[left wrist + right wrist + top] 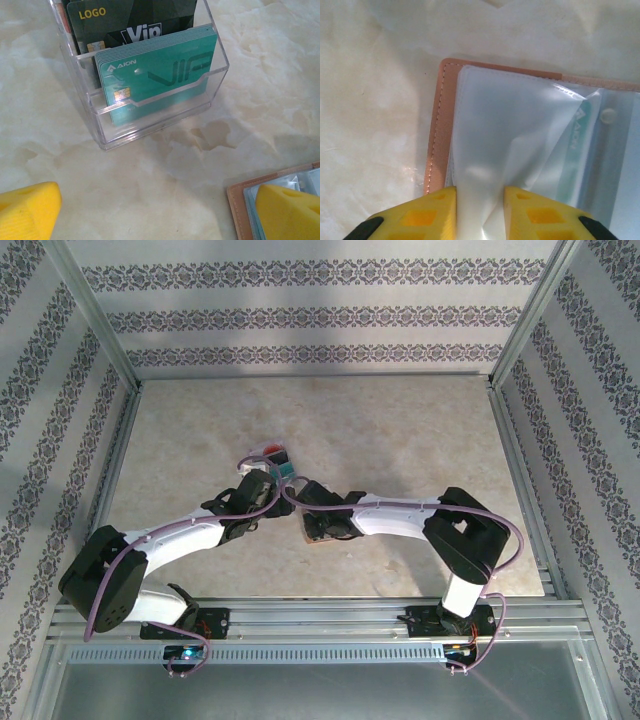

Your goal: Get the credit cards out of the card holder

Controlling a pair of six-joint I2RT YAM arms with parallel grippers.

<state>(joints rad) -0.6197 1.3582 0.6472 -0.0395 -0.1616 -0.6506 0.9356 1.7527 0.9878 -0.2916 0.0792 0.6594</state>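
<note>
Now right fingers (420, 215) nearly closed on clear sleeve (505, 130) of card holder (437, 125); peel gently, expose teal card (572, 135); left fingers (25, 210) wide open, empty; better pinning holder.

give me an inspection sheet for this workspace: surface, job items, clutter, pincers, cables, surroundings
surface: pale marbled table, with faint darker patches near the stand
job's things: the brown card holder lies open, with a teal card inside a plastic sleeve; a clear stand holds teal cards in front and dark cards behind
clutter: nothing seen
grippers: left pincer wide open, one finger over the card holder's corner; right pincer closed on the plastic sleeve
cables: a purple cable loops along each arm
surroundings: patterned walls and metal frame
</note>
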